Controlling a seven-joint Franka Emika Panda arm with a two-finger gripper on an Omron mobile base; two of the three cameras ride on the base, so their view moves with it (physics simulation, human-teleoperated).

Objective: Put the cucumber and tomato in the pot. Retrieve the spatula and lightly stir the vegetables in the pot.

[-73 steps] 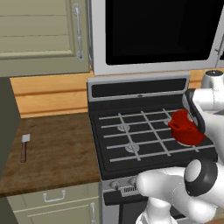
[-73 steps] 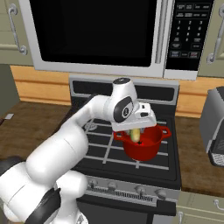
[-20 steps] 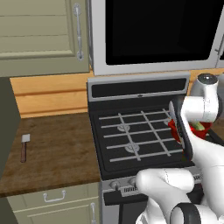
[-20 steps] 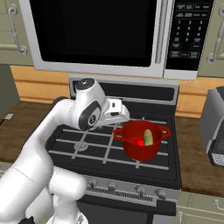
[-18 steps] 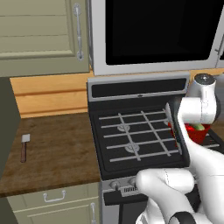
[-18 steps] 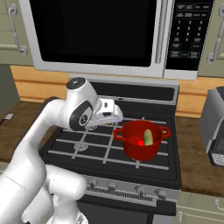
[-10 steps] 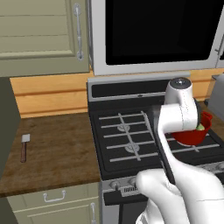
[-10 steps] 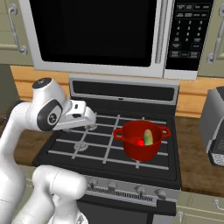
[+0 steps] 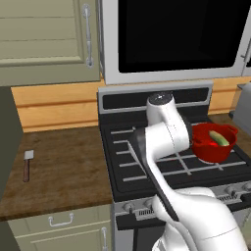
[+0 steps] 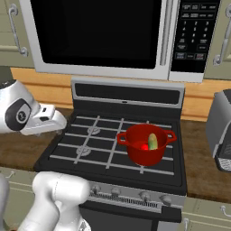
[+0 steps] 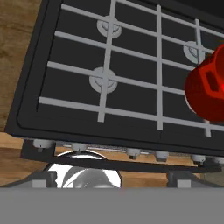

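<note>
On the stove's (image 10: 67, 155) front right burner we see the pot (image 10: 145, 145) holding the cucumber (image 10: 153, 141) and tomato (image 10: 144, 147). Near the counter's (image 9: 63, 171) left edge lies the spatula (image 9: 27, 164), well apart. Our gripper (image 11: 111, 177), over the stove's front left corner, spreads empty, and our arm blocks the left burners.

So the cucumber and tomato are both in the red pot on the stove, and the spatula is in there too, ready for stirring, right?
Not quite. The cucumber and tomato are in the red pot, but the spatula is not: the left base view shows it lying on the wooden counter left of the stove.
</note>
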